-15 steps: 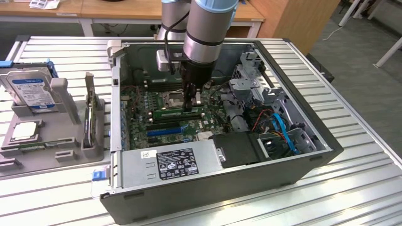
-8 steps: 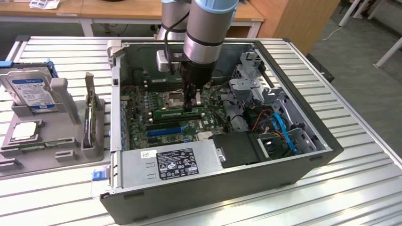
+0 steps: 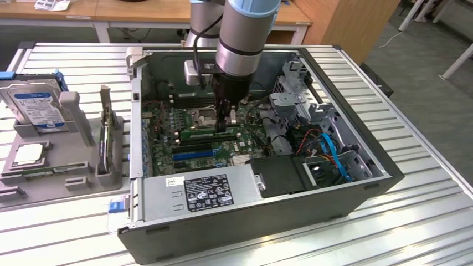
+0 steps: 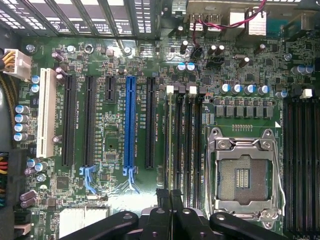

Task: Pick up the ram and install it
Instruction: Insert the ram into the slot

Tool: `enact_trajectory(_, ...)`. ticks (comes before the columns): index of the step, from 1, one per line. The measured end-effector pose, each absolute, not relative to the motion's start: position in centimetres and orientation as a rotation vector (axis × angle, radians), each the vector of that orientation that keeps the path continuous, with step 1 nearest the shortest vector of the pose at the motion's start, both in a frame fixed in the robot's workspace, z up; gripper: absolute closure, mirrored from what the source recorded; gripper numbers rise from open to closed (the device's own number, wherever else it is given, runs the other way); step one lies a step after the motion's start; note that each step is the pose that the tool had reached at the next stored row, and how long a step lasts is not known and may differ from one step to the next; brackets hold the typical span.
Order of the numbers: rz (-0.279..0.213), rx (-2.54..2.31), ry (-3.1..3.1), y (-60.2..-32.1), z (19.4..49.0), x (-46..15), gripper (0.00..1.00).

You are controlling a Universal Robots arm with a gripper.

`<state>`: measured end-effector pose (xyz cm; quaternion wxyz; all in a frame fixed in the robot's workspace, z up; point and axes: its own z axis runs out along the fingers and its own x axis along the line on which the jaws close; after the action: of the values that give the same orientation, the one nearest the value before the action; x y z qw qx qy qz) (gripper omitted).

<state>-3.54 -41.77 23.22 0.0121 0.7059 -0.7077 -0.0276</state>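
Sitting apparently slotted, ram (image 3: 199, 134) lies beneath hand (image 3: 224, 127).

The setting is a robotics lab or workshop. A robot arm (image 3: 240, 33) stands over an open computer case (image 3: 258, 233) on a slatted metal workbench (image 3: 414, 210); wooden desks (image 3: 148, 11) line the background.

No wording can be read for certain. The black label (image 3: 207, 191) on the power supply (image 3: 194, 195) at the near side of the case carries white print and small round marks, all too fine to make out. Beside it, the white sticker (image 3: 174, 182) is also illegible, and so is the blue-white label (image 3: 37, 108) on the hard drive (image 3: 35, 104) at the exterior view's left. On the motherboard (image 4: 240, 70), white lettering (image 4: 138, 131) runs along the blue expansion slot (image 4: 131, 120), too small to read.
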Motion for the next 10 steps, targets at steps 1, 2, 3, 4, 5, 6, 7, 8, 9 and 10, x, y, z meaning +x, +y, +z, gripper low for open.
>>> enact_trajectory(1,-0.086,2.201,-2.206,-41.77,23.2,-3.54,0.89)
enact_trajectory(2,-0.086,2.201,-2.206,-41.77,23.16,-3.57,0.89)
enact_trajectory(3,-0.086,2.201,-2.206,-41.77,23.14,-3.57,0.89)
enact_trajectory(4,-0.086,2.201,-2.206,-41.77,23.14,-3.57,0.89)
enact_trajectory(5,-0.086,2.201,-2.206,-41.77,23.14,-3.57,0.89)
enact_trajectory(6,-0.086,2.201,-2.206,-41.77,23.14,-3.57,0.89)
enact_trajectory(7,-0.086,2.2,-2.206,-41.77,23.13,-3.57,0.89)
enact_trajectory(8,-0.086,2.201,-2.206,-41.77,23.11,-3.57,0.89)
enact_trajectory(9,-0.086,2.201,-2.206,-41.77,23.09,-3.57,0.89)
enact_trajectory(10,-0.086,2.201,-2.206,-41.77,23.08,-3.57,0.89)
